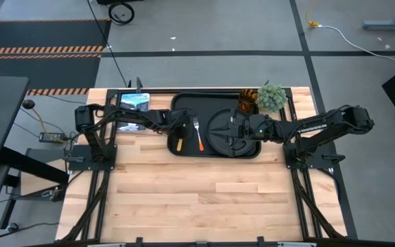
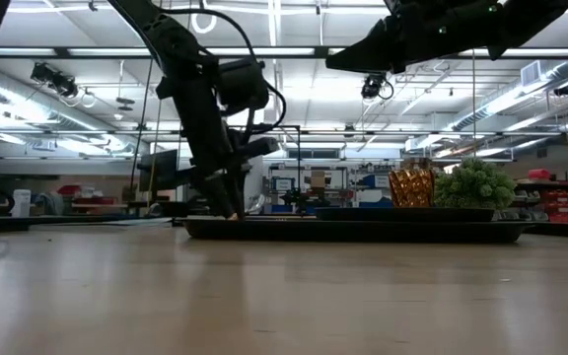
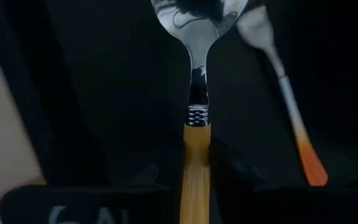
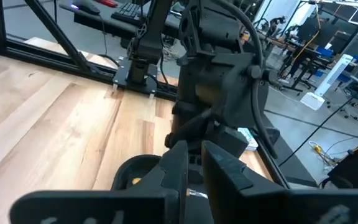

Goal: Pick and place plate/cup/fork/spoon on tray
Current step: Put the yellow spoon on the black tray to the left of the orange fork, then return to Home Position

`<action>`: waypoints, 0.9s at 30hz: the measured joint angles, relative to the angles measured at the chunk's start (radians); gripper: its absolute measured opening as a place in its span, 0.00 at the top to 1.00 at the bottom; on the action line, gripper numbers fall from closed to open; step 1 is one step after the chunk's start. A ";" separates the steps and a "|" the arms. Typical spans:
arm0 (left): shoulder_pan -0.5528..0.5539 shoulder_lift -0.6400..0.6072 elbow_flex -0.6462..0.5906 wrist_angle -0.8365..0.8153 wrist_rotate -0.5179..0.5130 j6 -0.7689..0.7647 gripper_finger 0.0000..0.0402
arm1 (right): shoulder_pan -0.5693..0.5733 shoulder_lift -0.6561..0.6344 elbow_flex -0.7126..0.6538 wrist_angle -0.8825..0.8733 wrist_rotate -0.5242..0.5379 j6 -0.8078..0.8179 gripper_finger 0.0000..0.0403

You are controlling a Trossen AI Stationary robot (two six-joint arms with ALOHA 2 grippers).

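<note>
The black tray [image 1: 184,103] lies at the table's far middle. On it lie the round black plate [image 1: 219,130] and the fork [image 1: 198,134] with its orange-red handle, which also shows in the left wrist view [image 3: 291,118]. The amber cup [image 1: 247,100] stands at the tray's far right corner and also shows in the low view [image 2: 410,186]. My left gripper [image 1: 181,130] is down over the tray's left part, shut on the spoon [image 3: 196,93]. My right gripper [image 4: 196,168] hangs raised above the plate, fingers close together and empty. My left gripper holds the spoon by its orange-yellow handle [image 3: 195,168], pinched between the two fingers just behind the metal collar. The fingers come down from above, slanting from the table's left. The silver bowl [image 3: 197,18] points away from the gripper, low over the tray; whether it touches the tray I cannot tell.
A small green potted plant [image 1: 271,97] stands right of the cup at the tray's far right corner. A book lies at the table's far left. The near half of the wooden table [image 1: 204,199] lies bare.
</note>
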 joint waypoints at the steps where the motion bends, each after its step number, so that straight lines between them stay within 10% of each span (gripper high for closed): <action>1: -0.002 0.000 0.000 0.009 -0.001 0.019 0.80 | 0.000 -0.005 0.000 -0.002 -0.001 0.006 0.87; 14: -0.003 0.000 0.000 0.079 -0.049 0.362 0.53 | -0.080 -0.264 -0.190 0.060 -0.012 0.096 0.88; 27: -0.033 0.006 0.000 0.287 -0.038 0.680 0.62 | -0.050 -0.497 -0.344 0.053 0.121 0.257 0.88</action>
